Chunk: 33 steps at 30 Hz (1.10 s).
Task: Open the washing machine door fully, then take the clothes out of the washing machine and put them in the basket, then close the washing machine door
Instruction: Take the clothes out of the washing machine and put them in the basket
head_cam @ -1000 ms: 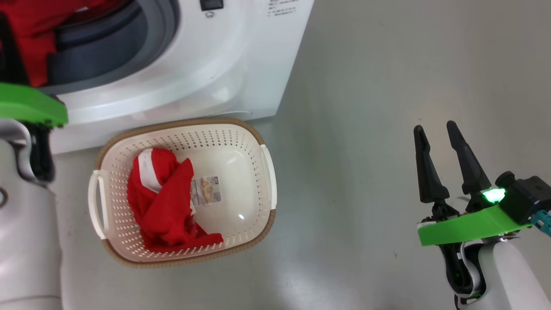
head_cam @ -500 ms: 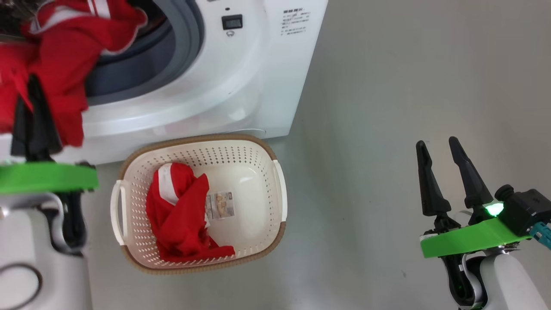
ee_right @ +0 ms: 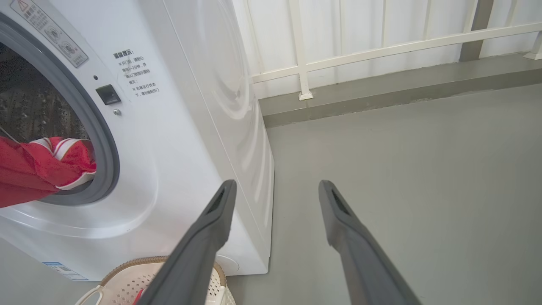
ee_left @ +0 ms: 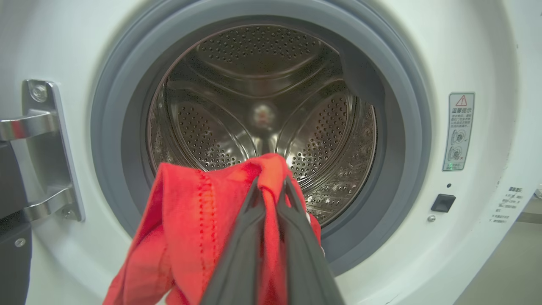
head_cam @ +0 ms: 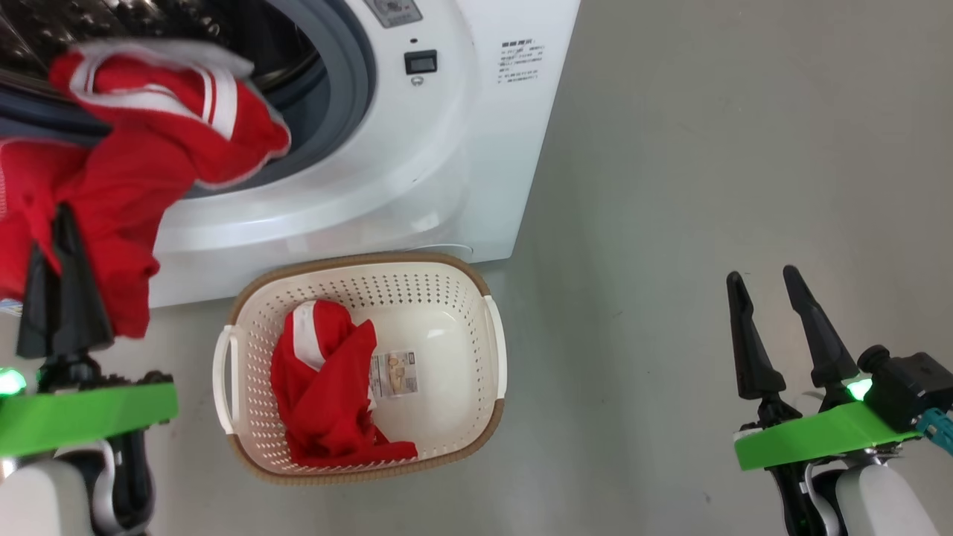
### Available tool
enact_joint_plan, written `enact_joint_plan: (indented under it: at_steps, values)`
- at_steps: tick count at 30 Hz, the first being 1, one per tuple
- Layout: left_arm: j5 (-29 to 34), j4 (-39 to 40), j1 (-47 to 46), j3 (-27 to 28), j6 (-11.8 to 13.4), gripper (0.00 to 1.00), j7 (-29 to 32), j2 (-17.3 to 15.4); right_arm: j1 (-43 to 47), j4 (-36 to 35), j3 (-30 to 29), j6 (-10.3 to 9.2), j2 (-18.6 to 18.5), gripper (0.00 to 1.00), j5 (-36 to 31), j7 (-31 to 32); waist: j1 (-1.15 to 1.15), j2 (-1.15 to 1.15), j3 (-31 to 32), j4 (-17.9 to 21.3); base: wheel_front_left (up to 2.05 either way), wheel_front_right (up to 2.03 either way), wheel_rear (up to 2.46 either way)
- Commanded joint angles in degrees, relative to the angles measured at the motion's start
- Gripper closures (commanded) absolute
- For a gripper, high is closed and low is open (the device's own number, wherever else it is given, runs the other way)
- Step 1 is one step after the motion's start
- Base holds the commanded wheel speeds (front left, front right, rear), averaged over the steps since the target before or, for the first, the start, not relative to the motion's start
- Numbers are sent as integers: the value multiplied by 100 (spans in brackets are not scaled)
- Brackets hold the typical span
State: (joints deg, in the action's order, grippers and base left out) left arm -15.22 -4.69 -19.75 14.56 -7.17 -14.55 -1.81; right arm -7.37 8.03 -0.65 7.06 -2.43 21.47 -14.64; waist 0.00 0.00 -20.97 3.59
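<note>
Left gripper (ee_left: pixel 271 186): the fingers are pressed together on a gathered bunch of the red garment (head_cam: pixel 126 171), which hangs out over the grey-blue ring (ee_left: pixel 406 127) of the washing machine (head_cam: pixel 447 149).
Right gripper (head_cam: pixel 762 273): the fingers are spread wide and nothing is held; it is kept well apart from the basket (head_cam: pixel 357 260).
Clothes: a second red piece (head_cam: pixel 327 394) is laid in the basket's left half.
Handling: the fabric is judged light, soft and limp (it drapes and trails), so a gathered bunch is preferred to a single edge, which may slip.
Writing: a warning sticker (ee_left: pixel 459 131) with a red triangle is seen beside the opening; its print cannot be read. The label sticker (head_cam: pixel 394 374) in the basket is too small to read.
</note>
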Motion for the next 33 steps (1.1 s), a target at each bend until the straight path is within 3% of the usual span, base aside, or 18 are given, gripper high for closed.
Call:
enact_joint_plan:
  at_steps: [1,7,12,33]
  values:
    - [-14,262,99,165,-31,100,-45,-116,68,-113,128,43,-44,0,-63,-36,0,0,20,1,0,0,0]
    - [-201,900,419,134,-31,100,-45,-109,98,-137,114,43,-44,0,-77,-36,0,0,38,-6,0,0,0]
    - [-247,753,541,-105,-32,100,-45,-108,79,-132,139,43,-44,0,-77,-36,0,0,-10,0,0,0,0]
    - [-16,-2055,-176,-1639,-32,100,-45,-163,-329,-262,176,43,-44,0,97,-36,0,0,-924,178,0,0,0]
